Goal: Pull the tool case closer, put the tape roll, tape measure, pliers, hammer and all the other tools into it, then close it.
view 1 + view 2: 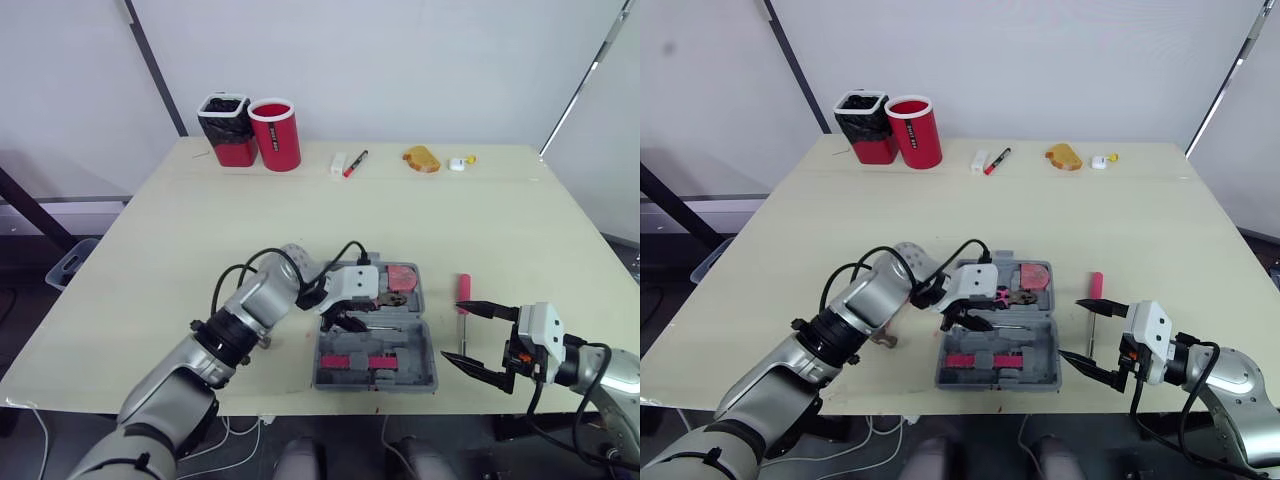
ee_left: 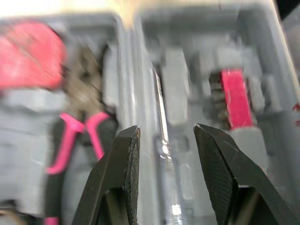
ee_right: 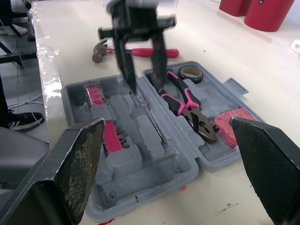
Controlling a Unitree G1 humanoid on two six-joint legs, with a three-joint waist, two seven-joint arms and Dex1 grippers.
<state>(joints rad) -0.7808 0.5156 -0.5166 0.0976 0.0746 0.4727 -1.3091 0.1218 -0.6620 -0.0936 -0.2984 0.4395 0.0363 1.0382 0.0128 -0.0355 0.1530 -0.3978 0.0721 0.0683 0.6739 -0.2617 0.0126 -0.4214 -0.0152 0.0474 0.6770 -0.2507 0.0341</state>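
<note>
The tool case [image 1: 425, 375] lies open at the table's near edge. The left gripper [image 2: 166, 132] hangs over it, fingers spread, right above a thin screwdriver [image 3: 151, 118] in the near half. Pliers [image 3: 185, 101], tape roll [image 3: 191, 73] and red tape measure [image 1: 401, 276] sit in the far half. The hammer [image 3: 99, 49] lies left of the case. The right gripper [image 1: 455, 332] waits wide open just right of it, with a red-handled screwdriver [image 1: 463, 293] close by.
</note>
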